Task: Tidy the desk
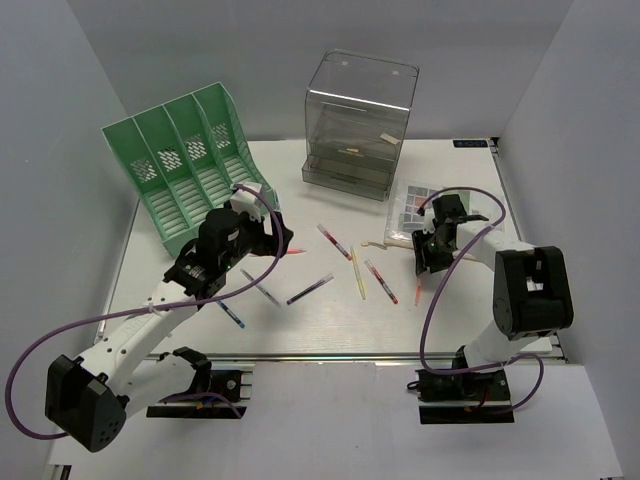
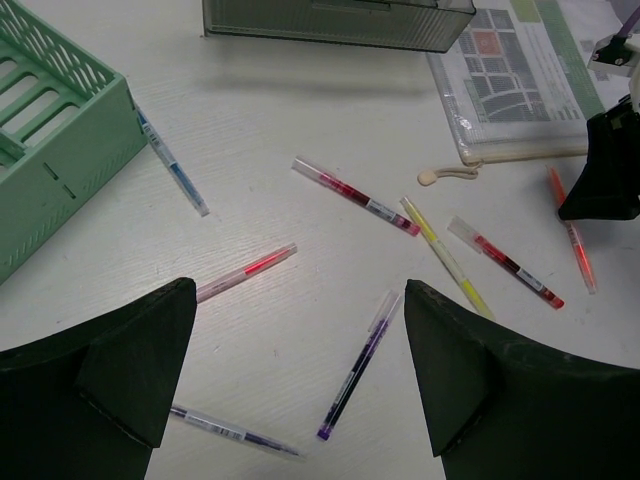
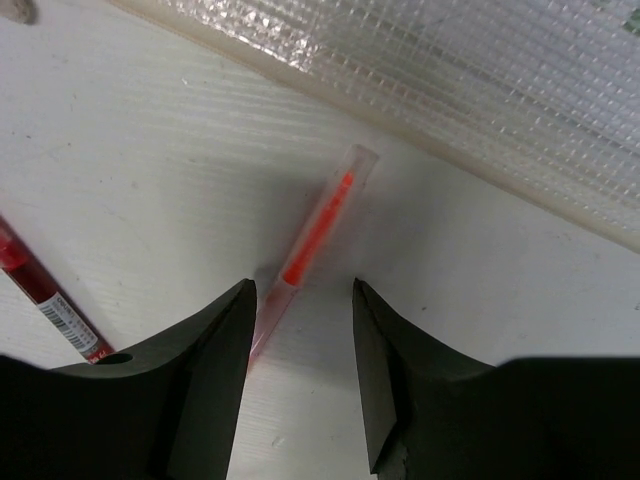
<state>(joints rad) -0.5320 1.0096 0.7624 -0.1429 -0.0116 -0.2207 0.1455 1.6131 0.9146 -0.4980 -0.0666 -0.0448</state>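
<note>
right black two-finger gripper (image 3: 300,300): jaws apart, straddling the clear orange-ink pen (image 3: 318,230); we'd centre it first, then pinch
left black two-finger gripper (image 2: 300,300): jaws wide apart, empty

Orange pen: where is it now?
Right wrist view: the orange pen lies on the desk, one end between the right pincer's jaws, beside the mesh pouch.

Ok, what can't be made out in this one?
- Right wrist view: the lower end of the orange pen passes behind a finger of the right gripper; contact cannot be told.
- Top view: what lies inside the clear drawer box, too small and dimmed by its tinted walls.
- Left wrist view: one end of the clear pen near the bottom edge, hidden behind a finger of the left gripper.
</note>
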